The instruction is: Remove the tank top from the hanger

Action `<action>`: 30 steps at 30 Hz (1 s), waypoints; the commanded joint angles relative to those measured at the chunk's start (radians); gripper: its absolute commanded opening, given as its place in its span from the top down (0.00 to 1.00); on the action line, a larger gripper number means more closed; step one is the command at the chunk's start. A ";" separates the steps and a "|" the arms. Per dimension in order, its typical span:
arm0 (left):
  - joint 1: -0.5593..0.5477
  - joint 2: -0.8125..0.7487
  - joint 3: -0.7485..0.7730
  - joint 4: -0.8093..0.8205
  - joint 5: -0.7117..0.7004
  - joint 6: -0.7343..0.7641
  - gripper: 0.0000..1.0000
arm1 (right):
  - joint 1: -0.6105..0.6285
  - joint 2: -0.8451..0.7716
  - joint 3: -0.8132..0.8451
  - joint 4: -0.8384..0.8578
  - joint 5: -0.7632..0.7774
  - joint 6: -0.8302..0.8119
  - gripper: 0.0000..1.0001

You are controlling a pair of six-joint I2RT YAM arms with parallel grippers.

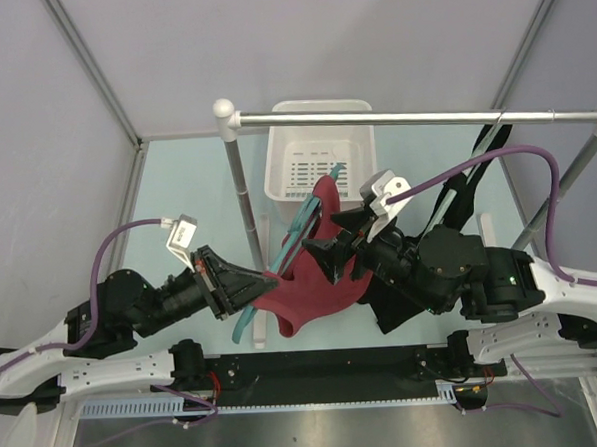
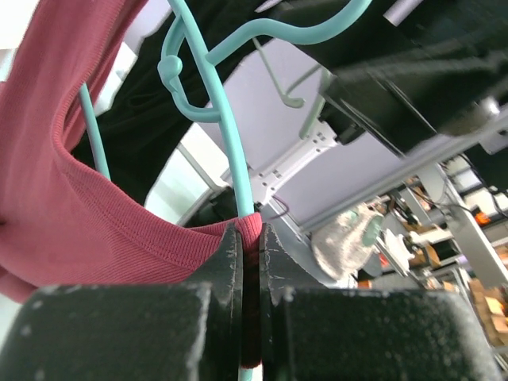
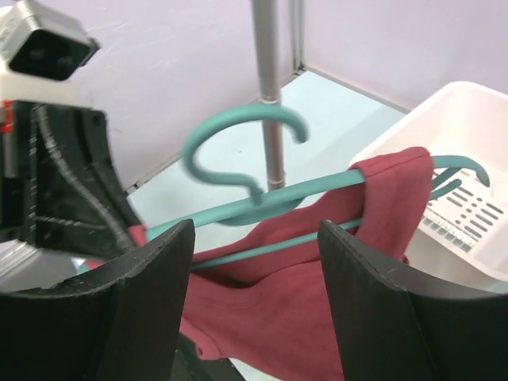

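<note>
Lavender walls enclose a pale green bench [image 1: 177, 190], with a metal clothes rail [image 1: 413, 117] across it and a white basket [image 1: 304, 133] at the back. The teal hanger [image 1: 301, 228] is off the rail, its hook free in the air between the two arms. The red tank top [image 1: 317, 293] is not off it yet. In the right wrist view one strap is looped over the hanger's far end, and the body of the garment sags below the bar.

The left gripper [image 2: 250, 234] is clamped tight on the hanger's near end, with a fold of red fabric pinched alongside. The right gripper [image 3: 254, 230] stands with its jaws well apart, facing the hanger and cloth and holding nothing that shows.

By the look of it, the hanger is secured, and drawing the straps off its ends remains.
</note>
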 commanded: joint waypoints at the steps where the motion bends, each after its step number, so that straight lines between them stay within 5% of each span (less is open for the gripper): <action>1: -0.005 -0.005 0.002 0.096 0.083 -0.016 1.00 | -0.036 -0.016 0.001 0.051 0.025 0.028 0.32; 20: -0.005 0.037 0.017 0.235 0.214 -0.054 1.00 | -0.042 0.001 -0.108 0.199 -0.066 -0.006 0.43; 28: -0.005 0.037 0.016 0.208 0.263 -0.011 1.00 | -0.054 0.008 -0.093 0.189 -0.042 -0.008 0.93; 30: -0.005 0.020 0.014 0.177 0.237 0.018 0.87 | -0.056 -0.006 -0.097 0.160 -0.022 -0.005 1.00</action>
